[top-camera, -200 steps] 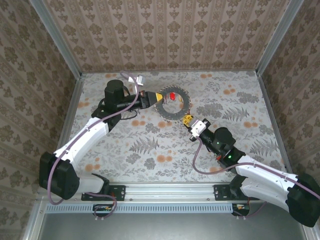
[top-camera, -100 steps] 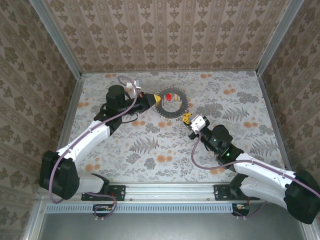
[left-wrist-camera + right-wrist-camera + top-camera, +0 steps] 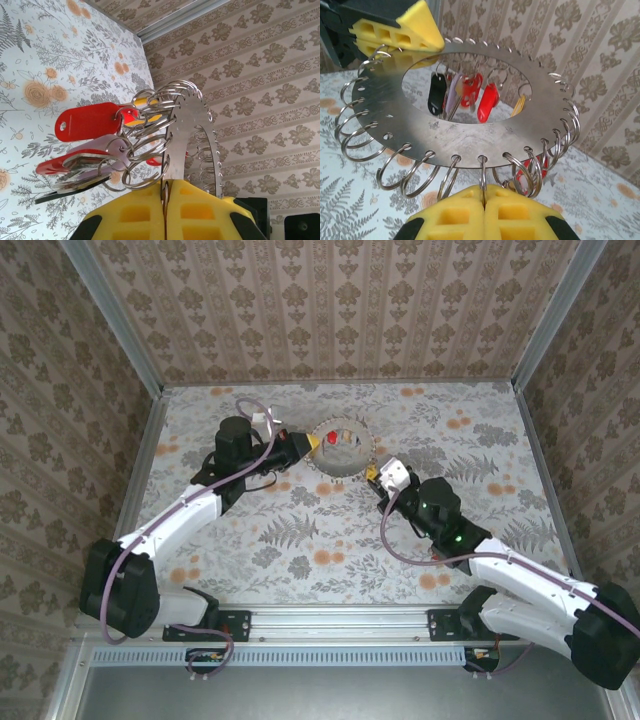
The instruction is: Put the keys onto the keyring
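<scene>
Keyring (image 3: 465, 137) hangs above the worktop (image 3: 300, 540), left jaws and right jaws clenched on opposite edges; keys (image 3: 487, 102) dangle from its loops. Threading looks finished; next I'd lower it gently.

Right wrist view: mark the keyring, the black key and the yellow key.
keyring (image 3: 470, 145), right wrist view, near flat band of the metal
black key (image 3: 436, 95), right wrist view, middle of its plastic head
yellow key (image 3: 518, 106), right wrist view, on its plastic head
</scene>
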